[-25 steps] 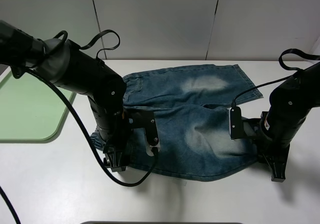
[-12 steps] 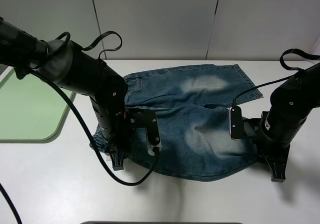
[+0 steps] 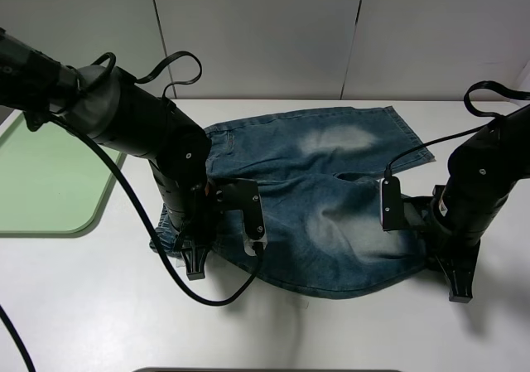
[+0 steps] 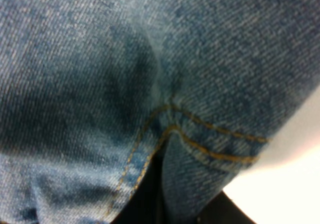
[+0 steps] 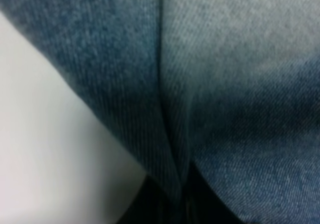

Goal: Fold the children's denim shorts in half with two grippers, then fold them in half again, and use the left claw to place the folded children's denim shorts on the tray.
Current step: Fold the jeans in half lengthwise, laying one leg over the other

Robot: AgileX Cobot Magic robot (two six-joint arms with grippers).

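The children's denim shorts [image 3: 331, 198] lie spread flat on the white table, waistband to the left and leg hems to the right. My left gripper [image 3: 196, 266] points down at their near left corner, shut on the denim. In the left wrist view a yellow-stitched seam [image 4: 200, 144] puckers down into the dark jaws. My right gripper [image 3: 458, 287] stands at the near right hem, also shut on the shorts; the right wrist view shows a denim fold [image 5: 172, 134] pinched into it. The pale green tray [image 3: 50, 181] sits at the far left edge.
Black cables [image 3: 215, 301] loop from both arms, one trailing over the table below the left gripper. Bare white table [image 3: 331, 330] runs along the front. A grey panelled wall [image 3: 265, 32] stands behind the table.
The left gripper has shut on the near left corner of the shorts and drawn it in slightly, bunching the edge. The right arm has not moved.
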